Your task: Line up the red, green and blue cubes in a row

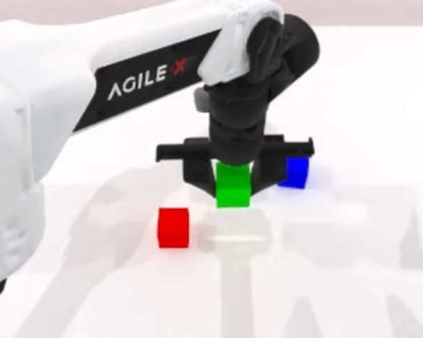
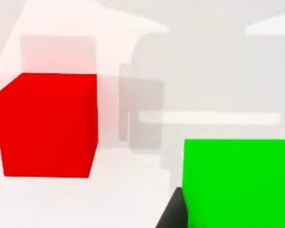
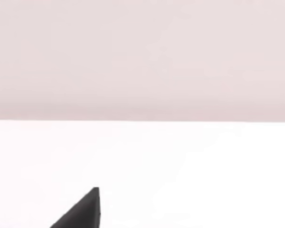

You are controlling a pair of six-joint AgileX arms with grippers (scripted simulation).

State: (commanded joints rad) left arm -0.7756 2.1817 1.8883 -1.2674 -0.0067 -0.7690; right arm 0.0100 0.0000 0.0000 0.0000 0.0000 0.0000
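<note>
My left gripper (image 1: 233, 184) is shut on the green cube (image 1: 233, 186) and holds it a little above the table, over its pale shadow. In the left wrist view the green cube (image 2: 237, 183) fills the near corner against one black finger (image 2: 173, 216). The red cube (image 1: 173, 227) rests on the table to the left of and nearer than the held cube; the left wrist view also shows this red cube (image 2: 47, 126). The blue cube (image 1: 294, 172) sits on the table just right of the gripper. Of my right gripper only one black fingertip (image 3: 83, 211) shows, over bare table, spread wide.
The left arm's white forearm (image 1: 127, 70) reaches in from the upper left across the table. The white table (image 1: 338, 282) stretches to the right and front of the cubes. The table's far edge (image 3: 142, 120) crosses the right wrist view.
</note>
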